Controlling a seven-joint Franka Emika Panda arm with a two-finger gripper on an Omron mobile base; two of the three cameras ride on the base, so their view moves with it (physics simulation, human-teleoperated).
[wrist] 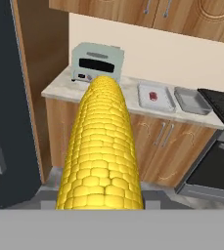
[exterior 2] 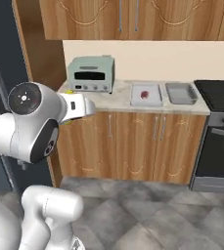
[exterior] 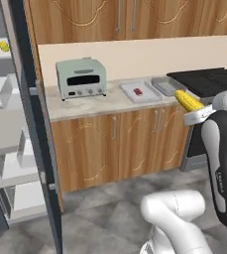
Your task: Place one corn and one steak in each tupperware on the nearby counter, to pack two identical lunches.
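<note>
My hand [exterior: 197,113] is pinching a bumpy yellow corn cob [wrist: 101,151], jaws pressed on its near end, cob sticking straight out along the hand's line. The cob's long axis aims forward at the beige marbled stone desk [exterior 2: 113,101], tip roughly toward the pale-green toaster oven [wrist: 97,64], so both trays sit ahead and to the right of where the cob points. The hand is off the desk, out in front of the brown cabinet doors [exterior: 116,146], well apart from either tray. The paler grey rectangular tupperware [wrist: 155,96] is the nearer one to the cob's line and carries one small dark-red steak piece [wrist: 153,96]; the darker grey tupperware [wrist: 192,101] lies just beside it, toward the black stovetop [exterior 2: 220,94], and looks bare as far as I can tell. My read: swing right, then carry forward. Count: two trays, one steak seen, two cobs, one held, one yellow cob on a white shelf [exterior: 4,46] far left.
</note>
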